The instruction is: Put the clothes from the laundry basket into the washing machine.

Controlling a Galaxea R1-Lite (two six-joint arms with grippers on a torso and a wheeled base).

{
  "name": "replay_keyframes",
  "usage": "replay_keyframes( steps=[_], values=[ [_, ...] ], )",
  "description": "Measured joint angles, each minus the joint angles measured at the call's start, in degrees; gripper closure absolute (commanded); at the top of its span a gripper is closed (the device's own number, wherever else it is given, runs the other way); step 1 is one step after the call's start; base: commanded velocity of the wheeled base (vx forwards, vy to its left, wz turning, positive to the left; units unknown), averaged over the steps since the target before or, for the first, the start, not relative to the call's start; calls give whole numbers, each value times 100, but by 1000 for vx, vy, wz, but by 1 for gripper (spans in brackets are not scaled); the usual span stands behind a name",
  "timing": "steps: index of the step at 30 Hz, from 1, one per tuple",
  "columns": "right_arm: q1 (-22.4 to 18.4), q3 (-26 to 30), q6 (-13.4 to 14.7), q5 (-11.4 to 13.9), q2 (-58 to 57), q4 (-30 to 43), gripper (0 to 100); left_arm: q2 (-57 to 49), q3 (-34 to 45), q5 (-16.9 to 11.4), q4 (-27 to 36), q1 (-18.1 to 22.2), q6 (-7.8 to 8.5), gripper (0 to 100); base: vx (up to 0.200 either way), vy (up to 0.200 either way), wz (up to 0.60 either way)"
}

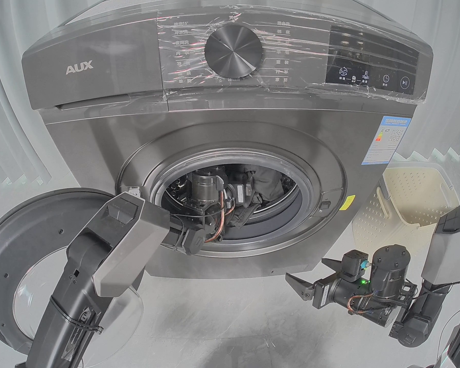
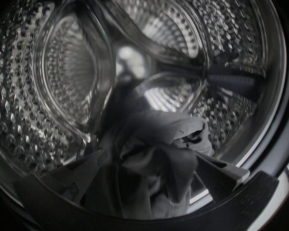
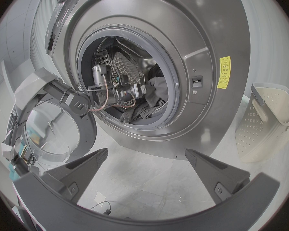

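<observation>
Left wrist view looks past the left gripper into the washing machine. Its two dark fingers are spread wide apart, pinching nothing. A grey garment lies bunched between them, its folds rising above the fingertips and hanging down toward the wrist. The gripper sits just inside the machine's round opening, low in the perforated steel drum, with the left arm reaching in from the machine's left front. From the head view the same garment shows as dark cloth in the lower part of the opening, part of it draped over the inner lip of the grey door seal.

Right gripper hangs outside the machine, low in front of its lower right corner, above the pale floor. Its fingers are also spread, with nothing between them, and they point toward the machine's front.

Laundry basket, cream and perforated, stands tilted on the floor just beside the machine's right side, near the right arm.

The machine's door is swung fully open to the left of the opening. On the machine's top panel a round metal dial sits under clear film, a yellow sticker is just right of the opening, and a blue label is above that.
</observation>
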Motion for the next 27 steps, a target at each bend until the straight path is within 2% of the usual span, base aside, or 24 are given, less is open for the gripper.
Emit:
replay_keyframes(
  steps=[6, 9, 11, 15, 16, 27],
  values=[
    [4, 0, 0, -2, 0, 0, 0, -444, 1158, -332, 218, -20, 24, 0, 0, 0, 0],
    [4, 4, 0, -2, 0, 0, 0, -645, 1630, -474, 260, -30, 121, 0, 0, 0, 0],
    [4, 6, 0, -2, 0, 0, 0, -708, 1797, -517, 260, -30, 194, 0, 0, 0, 0],
    [6, 4, 4, 0, 0, 0, 0, -728, 1891, -539, 241, -9, 216, 0, 0, 0, 0],
    [6, 0, 4, -2, 0, 0, 0, -727, 1891, -539, 241, -2, 217, 100, 0, 0, 0],
    [11, -16, 9, -2, 0, 0, 0, -597, 1838, -512, 162, -63, 208, 100, 0, 0, 0]
  ],
)
